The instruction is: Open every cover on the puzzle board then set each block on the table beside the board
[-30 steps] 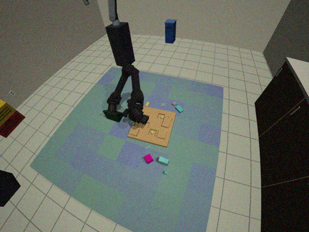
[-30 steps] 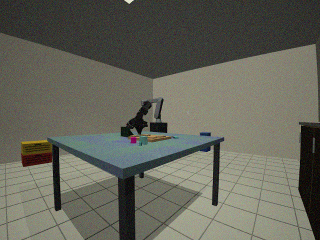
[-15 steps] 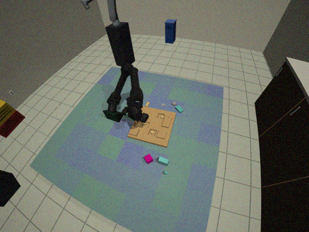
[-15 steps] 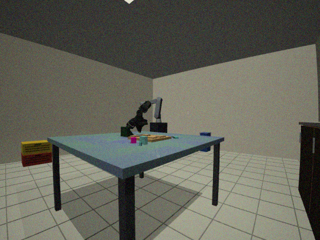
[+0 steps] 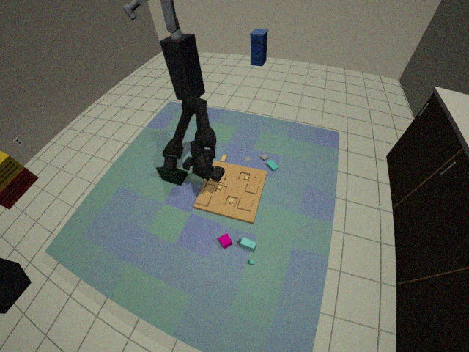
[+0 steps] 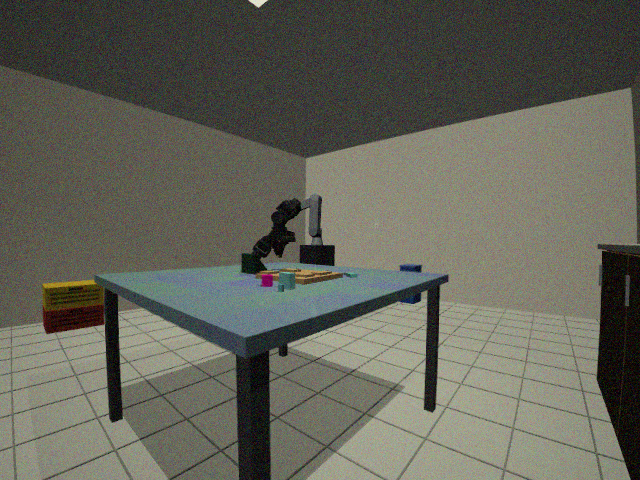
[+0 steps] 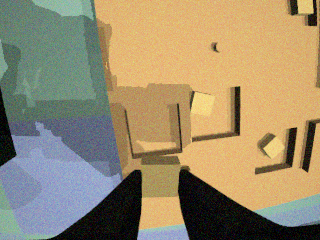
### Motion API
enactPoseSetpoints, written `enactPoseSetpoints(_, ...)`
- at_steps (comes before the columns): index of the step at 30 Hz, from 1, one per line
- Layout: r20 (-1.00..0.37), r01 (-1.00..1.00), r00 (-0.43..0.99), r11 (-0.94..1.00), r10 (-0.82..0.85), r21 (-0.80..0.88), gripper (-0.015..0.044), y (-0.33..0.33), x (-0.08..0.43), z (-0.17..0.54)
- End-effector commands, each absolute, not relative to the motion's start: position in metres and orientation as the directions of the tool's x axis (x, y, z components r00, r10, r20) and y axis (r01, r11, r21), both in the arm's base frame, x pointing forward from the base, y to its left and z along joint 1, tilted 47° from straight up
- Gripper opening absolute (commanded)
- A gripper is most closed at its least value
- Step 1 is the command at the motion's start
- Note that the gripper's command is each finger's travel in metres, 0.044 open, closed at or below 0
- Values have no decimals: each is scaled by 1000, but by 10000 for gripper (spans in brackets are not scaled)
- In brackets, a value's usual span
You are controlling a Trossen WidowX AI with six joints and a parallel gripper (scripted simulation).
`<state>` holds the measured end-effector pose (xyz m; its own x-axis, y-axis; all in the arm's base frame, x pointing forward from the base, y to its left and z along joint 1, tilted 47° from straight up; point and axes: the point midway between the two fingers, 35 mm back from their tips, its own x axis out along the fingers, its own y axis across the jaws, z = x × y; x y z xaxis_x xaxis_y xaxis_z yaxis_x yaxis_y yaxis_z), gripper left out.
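The tan puzzle board (image 5: 223, 210) (image 7: 160, 50) lies on the table. My gripper (image 7: 159, 176) is shut on a tan block (image 7: 160, 175) and holds it above the board's edge region, beside a squarish outlined recess (image 7: 180, 127) in the wrist view. A tan block (image 7: 202, 104) sits in a neighbouring well, a second block (image 7: 272, 146) sits tilted in another, and a third block (image 7: 305, 6) shows at the top right. In the top view a pale yellow block (image 5: 223, 157) lies on the table behind the board. The arm hides the fingertips there; whether each cover is open cannot be told.
A magenta block (image 5: 225, 240) (image 6: 266, 280), a larger teal block (image 5: 248, 243) and a small teal cube (image 5: 250, 262) lie in front of the board. Another teal block (image 5: 272, 165) and grey pieces lie behind it. A dark green box (image 5: 172, 175) (image 6: 251, 262) stands beside the arm.
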<state>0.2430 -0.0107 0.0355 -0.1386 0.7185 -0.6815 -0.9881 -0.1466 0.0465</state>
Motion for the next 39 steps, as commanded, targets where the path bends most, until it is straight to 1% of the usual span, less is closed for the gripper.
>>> enactPoseSetpoints(1, -685, -988, -135, -148, 716, 40, 80, -19, 245, 43)
enactPoseSetpoints(22, -712, -990, -127, -138, 690, 42, 80, 20, 269, 85)
enactPoseSetpoints(39, -719, -990, -119, -132, 685, 38, 80, 61, 277, 127)
